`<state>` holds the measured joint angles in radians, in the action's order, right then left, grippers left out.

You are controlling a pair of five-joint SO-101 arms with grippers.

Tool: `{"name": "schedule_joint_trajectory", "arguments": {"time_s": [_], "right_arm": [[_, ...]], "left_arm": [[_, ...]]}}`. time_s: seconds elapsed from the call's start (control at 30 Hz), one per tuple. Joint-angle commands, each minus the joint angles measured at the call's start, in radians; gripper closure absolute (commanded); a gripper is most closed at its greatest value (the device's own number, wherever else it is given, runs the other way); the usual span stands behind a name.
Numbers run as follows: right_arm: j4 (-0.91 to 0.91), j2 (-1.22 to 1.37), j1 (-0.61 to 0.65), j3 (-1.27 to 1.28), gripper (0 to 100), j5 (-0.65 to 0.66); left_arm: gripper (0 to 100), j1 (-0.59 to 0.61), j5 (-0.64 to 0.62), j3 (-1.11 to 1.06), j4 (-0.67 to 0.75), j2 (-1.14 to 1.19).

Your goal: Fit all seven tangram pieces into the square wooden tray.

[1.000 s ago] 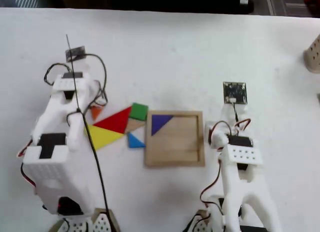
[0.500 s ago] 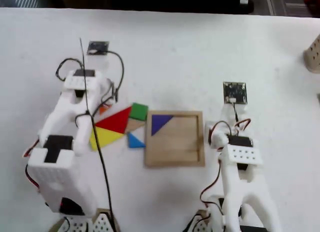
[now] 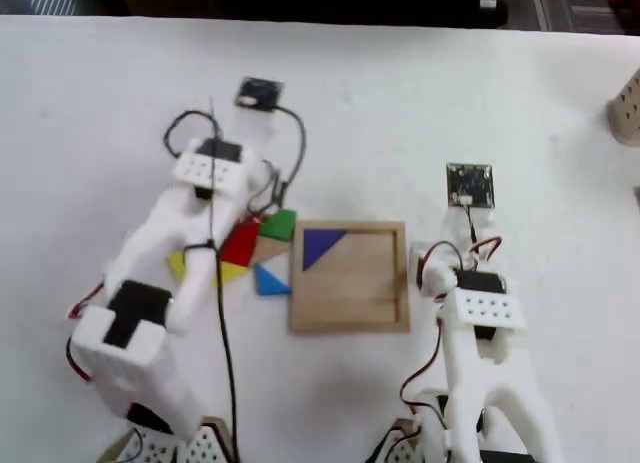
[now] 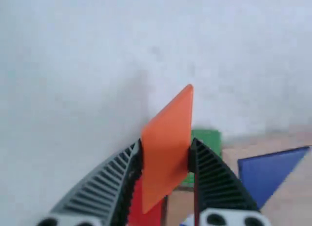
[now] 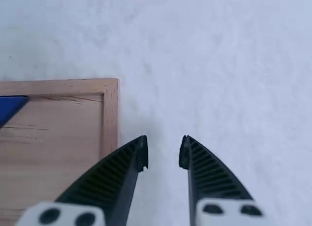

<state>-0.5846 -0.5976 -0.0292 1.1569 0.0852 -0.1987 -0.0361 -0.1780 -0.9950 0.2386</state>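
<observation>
The left fingers pinch the orange piece across its width, over the green square and red triangle. Its long axis runs along the fingers, with a sharp corner jutting past their tips. The right fingers stand slightly apart, gripping nothing, just beside the tray. The tray lies mid-desk toward the near edge, with a blue triangle in its far left corner. The desk is white.
</observation>
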Motion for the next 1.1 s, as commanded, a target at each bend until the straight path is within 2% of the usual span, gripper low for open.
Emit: {"name": "schedule_joint_trajectory", "arguments": {"time_s": [0.0, 0.27, 0.5, 0.73, 0.93, 1.07], "right_arm": [[0.007, -0.018, -0.004, -0.037, 87.9, 0.002], [0.007, -0.025, -0.085, -0.04, 87.9, -0.008], [0.008, -0.025, -0.087, -0.04, 87.9, -0.008], [0.008, -0.025, -0.087, -0.04, 87.9, -0.008], [0.004, -0.027, -0.101, -0.041, 87.9, -0.008], [0.001, -0.018, -0.107, -0.052, 87.9, -0.008]], "left_arm": [[85, -0.119, 0.011, 0.044, -0.012, -0.099], [85, -0.328, 0.011, 0.041, -0.011, -0.082], [85, -0.363, 0.011, -0.018, 0.041, -0.001], [85, -0.366, 0.011, -0.051, 0.04, -0.038], [85, -0.45, 0.012, -0.158, 0.052, -0.119], [85, -0.475, 0.012, -0.269, 0.149, -0.188]]}}
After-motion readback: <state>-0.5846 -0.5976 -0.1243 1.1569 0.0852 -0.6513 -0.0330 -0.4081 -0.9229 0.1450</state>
